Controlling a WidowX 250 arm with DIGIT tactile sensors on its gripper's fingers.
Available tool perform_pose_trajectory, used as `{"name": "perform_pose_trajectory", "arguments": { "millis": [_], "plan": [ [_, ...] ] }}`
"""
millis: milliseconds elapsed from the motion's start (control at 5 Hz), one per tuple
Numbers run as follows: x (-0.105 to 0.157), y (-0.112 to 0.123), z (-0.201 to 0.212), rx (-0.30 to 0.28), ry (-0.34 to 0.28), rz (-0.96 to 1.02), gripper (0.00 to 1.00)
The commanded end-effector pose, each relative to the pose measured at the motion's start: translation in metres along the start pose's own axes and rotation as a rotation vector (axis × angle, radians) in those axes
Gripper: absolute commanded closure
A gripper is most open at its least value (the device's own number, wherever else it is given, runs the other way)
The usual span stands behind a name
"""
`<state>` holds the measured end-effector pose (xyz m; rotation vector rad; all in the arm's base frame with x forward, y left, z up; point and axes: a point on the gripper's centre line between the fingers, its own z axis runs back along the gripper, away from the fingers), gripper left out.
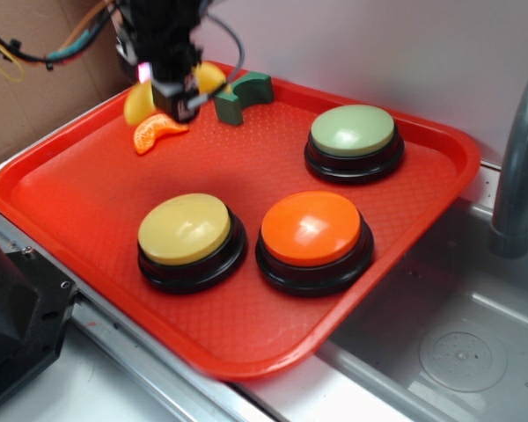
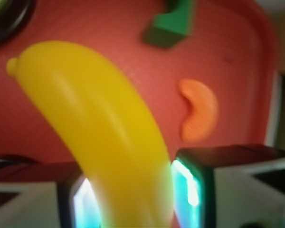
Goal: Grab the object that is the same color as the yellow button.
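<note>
Red tray [image 1: 88, 220] carrying yellow button [image 1: 185, 229]; at its far corner, gripper [image 2: 126, 194] pinching yellow toy banana [image 2: 95, 123] between both fingers, beside orange citrus segment [image 2: 198, 116] and green block [image 2: 171, 21].

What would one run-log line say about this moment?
phase: grasping | gripper: shut on glossy yellow plastic toy banana | place: far corner of red plastic tray | orange toy citrus segment: untouched beside

Counter [image 1: 97, 387]: pale, beside a steel sink [image 1: 440, 343]. Directly on it: one red tray [image 1: 88, 202], far-right corner overhanging the sink edge. A black block [image 1: 18, 325] sits at the counter's near-left corner.
</note>
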<state>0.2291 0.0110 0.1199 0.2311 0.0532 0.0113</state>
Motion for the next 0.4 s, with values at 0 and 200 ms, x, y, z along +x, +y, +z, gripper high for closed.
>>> {"name": "perform_pose_trajectory", "arguments": {
  "millis": [0,200],
  "plan": [
    [-0.01,-0.003,0.079,-0.055,-0.056,0.16,1.0],
    [-0.023,0.001,0.091,-0.051,-0.13,0.245,1.0]
  ]
}}
